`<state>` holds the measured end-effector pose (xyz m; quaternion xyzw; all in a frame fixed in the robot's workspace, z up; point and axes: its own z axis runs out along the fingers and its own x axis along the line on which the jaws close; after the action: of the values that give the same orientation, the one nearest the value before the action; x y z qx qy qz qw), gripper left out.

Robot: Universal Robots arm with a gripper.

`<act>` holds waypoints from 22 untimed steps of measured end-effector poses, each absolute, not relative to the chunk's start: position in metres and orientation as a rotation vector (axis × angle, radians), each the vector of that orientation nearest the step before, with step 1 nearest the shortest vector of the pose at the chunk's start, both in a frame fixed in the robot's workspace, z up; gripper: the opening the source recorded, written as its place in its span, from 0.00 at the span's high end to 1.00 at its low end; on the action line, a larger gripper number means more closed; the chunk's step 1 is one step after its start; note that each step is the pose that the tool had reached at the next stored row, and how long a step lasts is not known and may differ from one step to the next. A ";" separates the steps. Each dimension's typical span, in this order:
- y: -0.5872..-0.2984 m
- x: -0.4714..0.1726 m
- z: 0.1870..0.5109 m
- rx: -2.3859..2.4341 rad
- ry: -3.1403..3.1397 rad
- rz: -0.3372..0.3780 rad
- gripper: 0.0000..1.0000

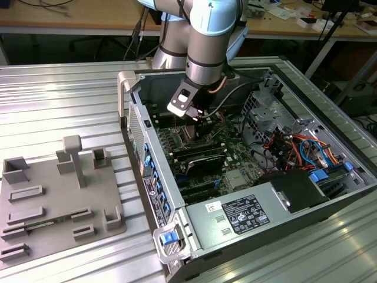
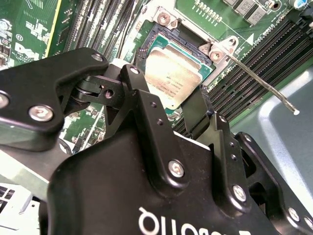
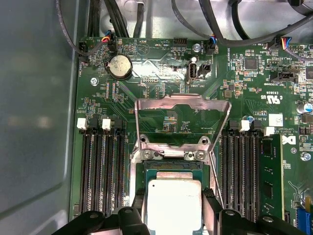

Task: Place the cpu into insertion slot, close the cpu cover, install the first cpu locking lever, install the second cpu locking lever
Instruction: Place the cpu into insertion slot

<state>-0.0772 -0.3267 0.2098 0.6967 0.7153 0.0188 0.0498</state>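
I seem to be running this from afar in a robotics lab or electronics workshop. My arm (image 1: 206, 35) stands at a ribbed metal desk (image 1: 59, 100) that carries an opened computer case (image 1: 136, 127) and a grey moulded parts fixture (image 1: 56, 180). Behind it runs a wooden desk (image 1: 76, 17) strewn with cables (image 1: 56, 6).

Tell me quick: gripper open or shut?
Gripper: down at the small flat square silver-grey metal cpu in the silver-rimmed square insertion slot; part open.

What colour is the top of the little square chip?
Dull silver-grey; the cpu shows best in the second wrist view.
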 end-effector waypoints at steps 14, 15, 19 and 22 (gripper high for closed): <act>-0.327 -0.077 0.206 2.136 2.164 0.055 0.45; -0.327 -0.077 0.205 2.136 2.164 0.055 0.45; -0.327 -0.076 0.203 2.131 2.169 0.055 0.45; -0.327 -0.076 0.199 2.131 2.169 0.055 0.45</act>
<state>-0.0763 -0.3266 0.1988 0.6999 0.7123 0.0181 0.0501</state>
